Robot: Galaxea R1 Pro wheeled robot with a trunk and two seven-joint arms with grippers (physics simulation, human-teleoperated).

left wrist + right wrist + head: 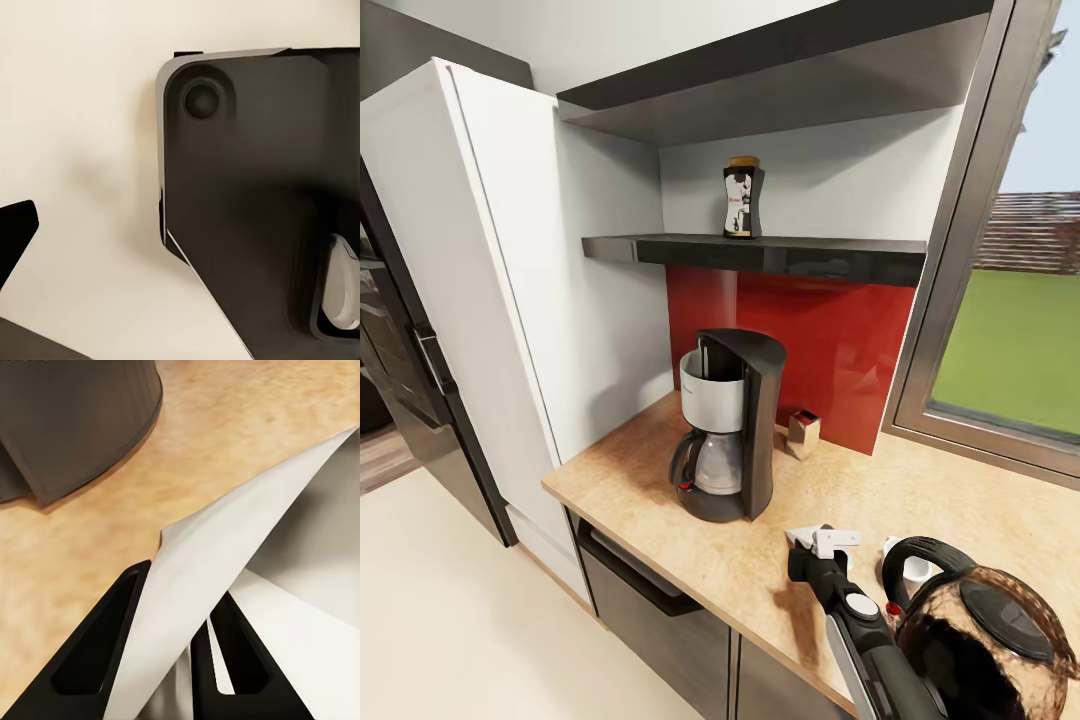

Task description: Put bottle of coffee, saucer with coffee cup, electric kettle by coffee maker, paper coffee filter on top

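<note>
Two black fingers [112,652] of the right gripper [174,649] are pinched on the paper coffee filter [225,570], whose white sheet rises between them and fans out above the kitchen countertop [225,450]. In the head view this right gripper [822,543] hovers just in front of the coffee maker [728,425], to its window side, with the white filter [830,540] sticking out at its tip. The coffee maker stands upright on the tan countertop [660,500], close to the tall white cabinet [510,280], its silvery carafe facing the room and a red switch at its base. Its dark rounded base [67,420] also shows in the right wrist view, near the filter but apart from it.

Straight above the coffee maker, the bottle of coffee [743,197] stands on the kitchen shelf [760,252], the golden-brown lid on top. A small silvery shaker [803,433] sits just beside the coffee maker, against the red backsplash [830,340]. Farther from the coffee maker than the gripper, the electric kettle [980,630] is at the near edge of the view, and the coffee cup [910,565] peeks out white behind its black loop handle, partly hidden.

The left wrist view looks down on a pale floor [75,150] and a dark robot part [255,210]; how the left claw stands cannot be told.
</note>
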